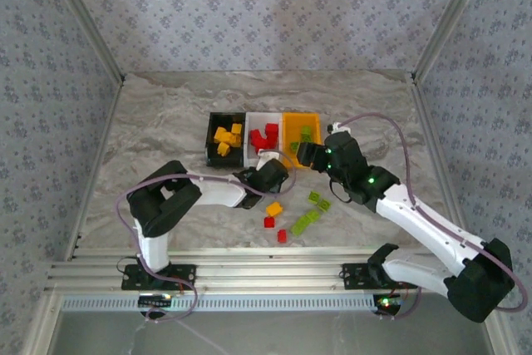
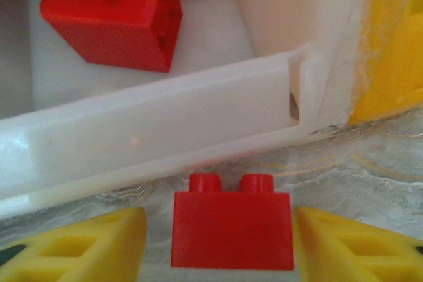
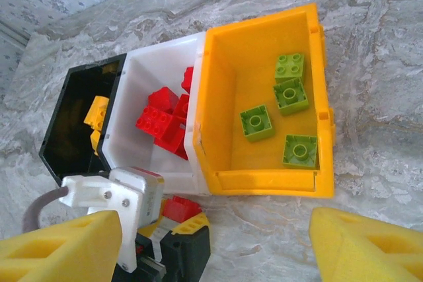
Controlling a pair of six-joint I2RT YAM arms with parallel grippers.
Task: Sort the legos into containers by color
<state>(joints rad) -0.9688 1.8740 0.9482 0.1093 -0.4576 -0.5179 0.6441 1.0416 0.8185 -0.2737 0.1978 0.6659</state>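
A red lego (image 2: 231, 232) lies between my left gripper's (image 2: 219, 229) yellow fingertips, just in front of the white container (image 2: 165, 130). The right fingertip touches it and a thin gap shows on the left. Three containers stand in a row: the black (image 1: 209, 135) one with yellow legos (image 1: 224, 139), the white (image 1: 264, 115) one with red legos (image 3: 158, 120), and the orange (image 3: 264, 179) one with green legos (image 3: 291, 94). My right gripper (image 3: 215, 229) hovers open and empty before the orange container. Loose legos (image 1: 273, 208) in yellow, red and green lie on the table.
The loose green bricks (image 1: 309, 217) cluster right of centre, with two red ones (image 1: 282, 236) nearer the front. The two arms are close together in front of the containers. Patterned walls and metal posts (image 1: 83, 14) bound the marble table (image 1: 166, 114).
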